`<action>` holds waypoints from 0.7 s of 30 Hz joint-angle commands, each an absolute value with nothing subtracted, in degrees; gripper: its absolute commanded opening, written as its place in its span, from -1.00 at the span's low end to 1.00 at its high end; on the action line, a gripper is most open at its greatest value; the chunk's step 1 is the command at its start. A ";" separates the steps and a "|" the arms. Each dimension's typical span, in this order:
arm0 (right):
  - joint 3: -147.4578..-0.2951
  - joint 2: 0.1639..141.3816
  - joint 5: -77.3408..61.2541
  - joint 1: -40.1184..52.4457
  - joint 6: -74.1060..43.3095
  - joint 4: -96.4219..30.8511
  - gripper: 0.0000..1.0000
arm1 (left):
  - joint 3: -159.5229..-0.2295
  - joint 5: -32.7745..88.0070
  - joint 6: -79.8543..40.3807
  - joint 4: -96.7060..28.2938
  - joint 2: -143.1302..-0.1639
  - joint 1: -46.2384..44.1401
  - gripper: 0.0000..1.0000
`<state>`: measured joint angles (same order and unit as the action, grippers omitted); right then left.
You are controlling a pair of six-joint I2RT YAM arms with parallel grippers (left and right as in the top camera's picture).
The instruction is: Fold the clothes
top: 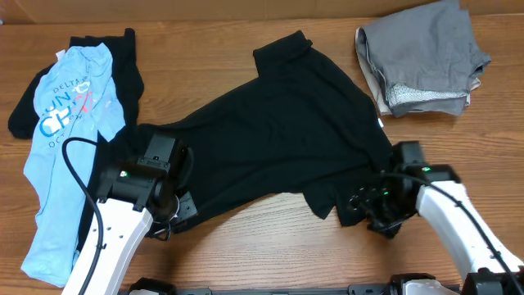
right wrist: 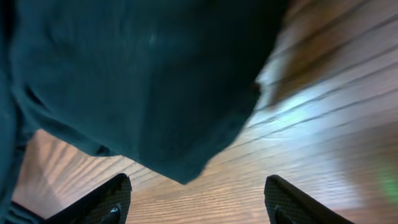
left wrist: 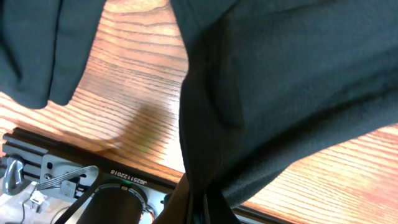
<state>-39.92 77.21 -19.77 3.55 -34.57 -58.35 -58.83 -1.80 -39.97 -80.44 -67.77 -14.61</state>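
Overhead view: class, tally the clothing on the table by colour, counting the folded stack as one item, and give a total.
Black: 2 (spread black shirt, crumpled black garment at left)
Light blue: 1 (printed shirt)
Grey: 1 (folded stack)
Total: 4

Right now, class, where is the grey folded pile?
In the overhead view, the grey folded pile sits at the far right corner of the table, just beyond the black shirt.

One black shirt (top: 286, 139), one blue shirt (top: 61, 164), one grey folded pile (top: 422, 57), two robot arms (top: 119, 233).
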 commanded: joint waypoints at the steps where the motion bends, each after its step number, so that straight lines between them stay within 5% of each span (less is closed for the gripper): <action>1: -37.52 76.73 -20.60 8.23 -42.44 -55.51 0.40 | -57.58 -3.64 -42.63 -80.14 -67.05 -14.61 -0.91; 10: -34.85 76.75 -12.36 10.92 -49.56 -50.37 0.12 | -56.73 -4.95 -42.46 -78.70 -67.05 -14.61 -0.91; 16: -35.73 76.73 -9.45 9.69 -49.71 -48.51 -0.92 | -56.93 -7.60 -42.46 -76.69 -67.05 -14.39 -0.92; 21: -43.09 74.78 -8.93 5.85 -44.51 -55.83 -0.92 | -60.31 -3.75 -42.06 -78.56 -66.85 -13.85 -0.92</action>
